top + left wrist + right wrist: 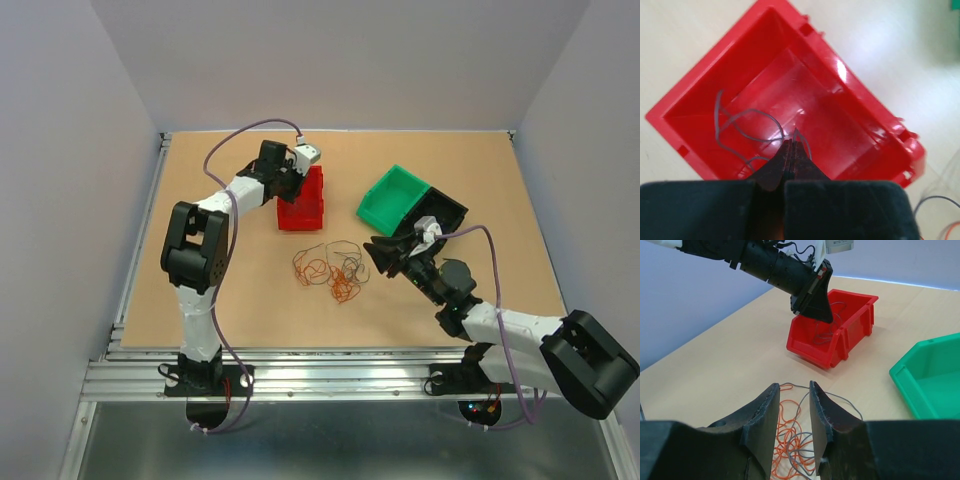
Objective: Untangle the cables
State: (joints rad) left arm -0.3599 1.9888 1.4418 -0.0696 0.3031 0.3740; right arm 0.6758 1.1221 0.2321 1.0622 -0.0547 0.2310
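The cables [330,268], a loose bunch of thin orange and grey wires, lie on the table in the middle. My left gripper [297,185] is over the red bin [302,205]. In the left wrist view its tips [791,142] are shut, and a thin grey cable [747,112] runs out from them and loops inside the red bin [705,65]. My right gripper [378,252] is open just right of the bunch. In the right wrist view its fingers [794,386] stand apart above the cables [787,432], touching nothing.
A green bin [393,198] and a black bin [445,212] stand behind the right gripper. The right wrist view shows the red bin [850,335], the left gripper [820,310] over it, and the green bin [930,375]. Walls enclose the table.
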